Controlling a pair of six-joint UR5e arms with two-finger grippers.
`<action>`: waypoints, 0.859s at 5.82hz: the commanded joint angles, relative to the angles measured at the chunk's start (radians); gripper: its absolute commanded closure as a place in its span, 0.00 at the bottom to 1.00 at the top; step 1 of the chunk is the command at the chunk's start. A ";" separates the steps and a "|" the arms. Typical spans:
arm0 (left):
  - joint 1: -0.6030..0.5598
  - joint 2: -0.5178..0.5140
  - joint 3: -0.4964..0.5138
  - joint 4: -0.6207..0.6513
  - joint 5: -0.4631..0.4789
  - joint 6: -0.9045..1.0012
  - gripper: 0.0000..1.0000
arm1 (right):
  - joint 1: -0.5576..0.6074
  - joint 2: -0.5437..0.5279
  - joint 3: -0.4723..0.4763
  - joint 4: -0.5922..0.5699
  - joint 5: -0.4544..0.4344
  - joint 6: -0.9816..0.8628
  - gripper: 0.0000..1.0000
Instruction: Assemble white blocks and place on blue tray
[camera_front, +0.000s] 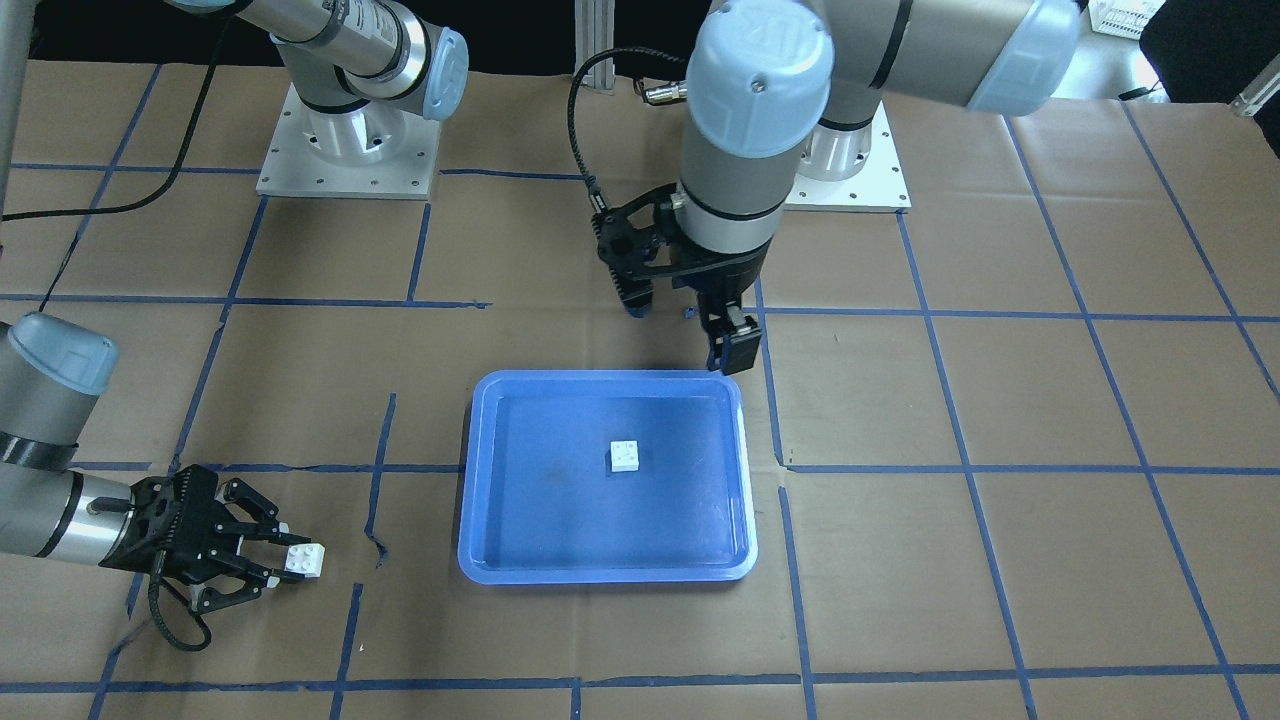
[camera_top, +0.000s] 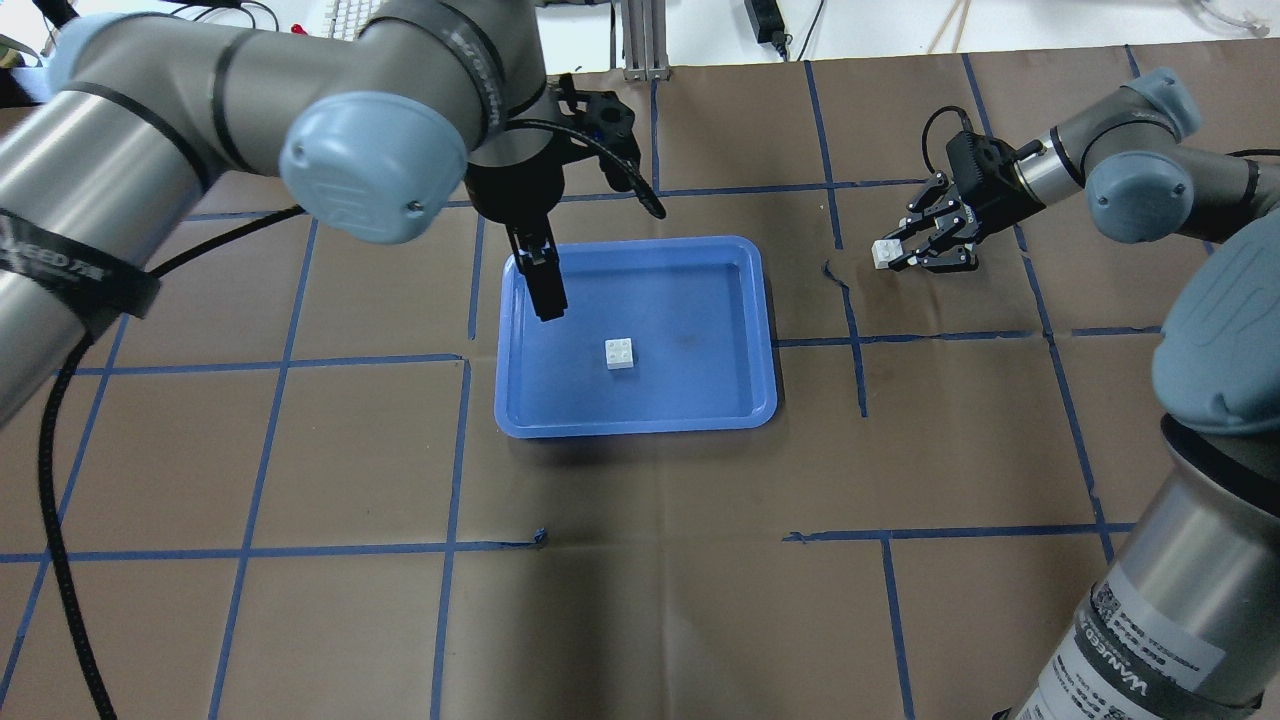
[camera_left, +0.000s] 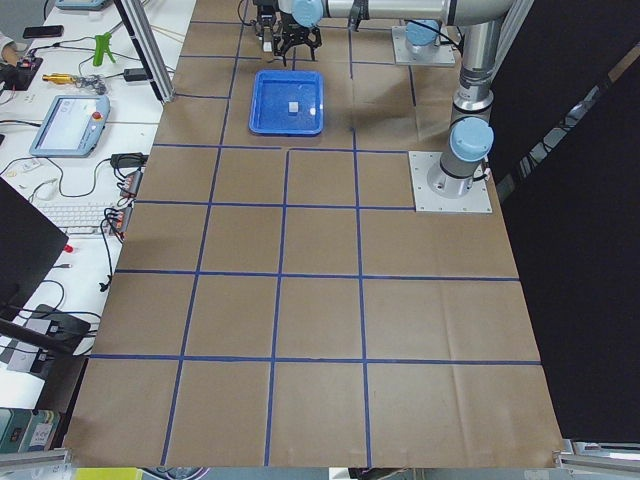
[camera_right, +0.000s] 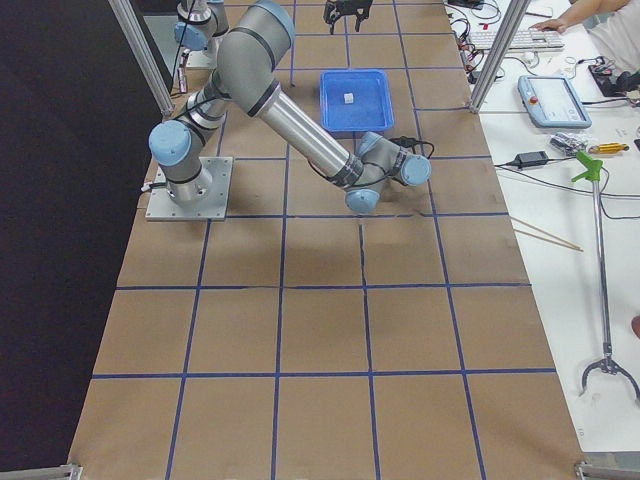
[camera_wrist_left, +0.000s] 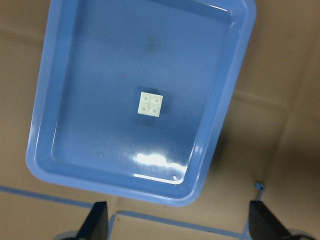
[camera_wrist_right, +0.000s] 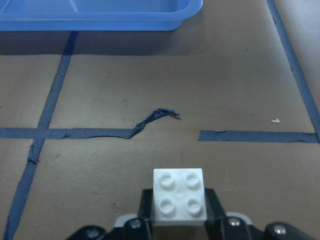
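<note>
The blue tray (camera_front: 600, 575) lies mid-table, also in the overhead view (camera_top: 640, 425). One white block (camera_front: 626, 456) sits studs up near the tray's middle; it also shows in the overhead view (camera_top: 621, 354) and the left wrist view (camera_wrist_left: 150, 104). My left gripper (camera_front: 688, 325) hangs open and empty above the tray's edge nearest the robot. My right gripper (camera_front: 290, 562) is low over the paper on the robot's right of the tray, shut on the second white block (camera_top: 883, 252), which shows studs up between its fingers in the right wrist view (camera_wrist_right: 180, 197).
Brown paper with a blue tape grid (camera_top: 455, 450) covers the table. A torn tape piece (camera_wrist_right: 155, 117) lies between my right gripper and the tray. The arm bases (camera_front: 345, 150) stand at the robot's side. A side bench with a keyboard (camera_left: 85, 215) runs along the far edge.
</note>
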 joint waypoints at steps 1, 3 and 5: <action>0.115 0.115 -0.019 -0.129 0.012 -0.105 0.02 | 0.006 -0.061 0.001 0.000 0.000 0.024 0.75; 0.160 0.117 -0.027 -0.038 0.013 -0.519 0.02 | 0.094 -0.129 0.025 0.002 0.003 0.074 0.75; 0.167 0.119 -0.027 0.061 0.013 -1.079 0.01 | 0.167 -0.189 0.153 -0.103 0.066 0.192 0.75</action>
